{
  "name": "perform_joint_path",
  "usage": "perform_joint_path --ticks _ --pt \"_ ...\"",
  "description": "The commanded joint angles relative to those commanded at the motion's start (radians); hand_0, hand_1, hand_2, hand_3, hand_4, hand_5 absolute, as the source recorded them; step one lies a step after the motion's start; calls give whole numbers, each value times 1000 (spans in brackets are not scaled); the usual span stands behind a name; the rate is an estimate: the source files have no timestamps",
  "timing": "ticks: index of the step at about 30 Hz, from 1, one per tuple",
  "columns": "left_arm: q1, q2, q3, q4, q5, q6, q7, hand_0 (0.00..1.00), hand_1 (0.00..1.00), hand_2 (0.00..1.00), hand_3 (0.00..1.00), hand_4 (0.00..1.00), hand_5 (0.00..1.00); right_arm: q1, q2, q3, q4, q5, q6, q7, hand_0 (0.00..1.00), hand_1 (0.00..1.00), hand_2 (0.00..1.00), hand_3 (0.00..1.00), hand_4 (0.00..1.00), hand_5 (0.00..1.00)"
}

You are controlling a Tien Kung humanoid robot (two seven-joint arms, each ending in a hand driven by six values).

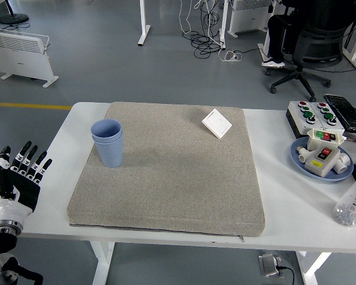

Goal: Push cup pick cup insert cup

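**Head view: cups nested on the mat, my left hand off to the side**

Head view shows the blue cup (107, 143) standing upright on the grey mat (172, 178), toward its far left part. A second rim line runs just below the top rim, so I judge it to be two cups, one seated inside the other; if so, the insertion looks done.

My left hand (15, 181) hangs at the near left corner of the bench (291, 219), beside the mat's left edge and well apart from the cup. Its fingers are spread, pointing up, and they hold nothing. My right hand does not appear anywhere.

As for handling, I judge the cup to be thin plastic: light, ribbed-walled and a little slippery, stiff enough at the rim but likely to flex if squeezed hard at mid-wall. It would tip easily under a high push, so any shove belongs low on the body. For a lift I would wrap thumb and fingers round the upper wall just below the rim, where the double layer should be stiffest, with gentle pressure. The mat's rough surface should resist sliding, so a push could topple the cup instead.

A white square switch plate (216, 123) lies at the mat's far right. A blue dish (299, 159) of parts and a button box (311, 113) sit on the bench's right side, clear of the cup.
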Motion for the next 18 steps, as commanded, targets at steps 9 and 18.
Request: perform_joint_path --ticks 9,18 --pt "1 0 18 24 -11 -11 4 860 881 954 863 617 998 -2 -2 -5 0 1 1 0 757 636 669 560 77 508" --pt "-18 0 42 68 -6 -37 41 889 897 987 934 598 998 4 -4 -1 0 2 3 1 756 636 668 560 74 509"
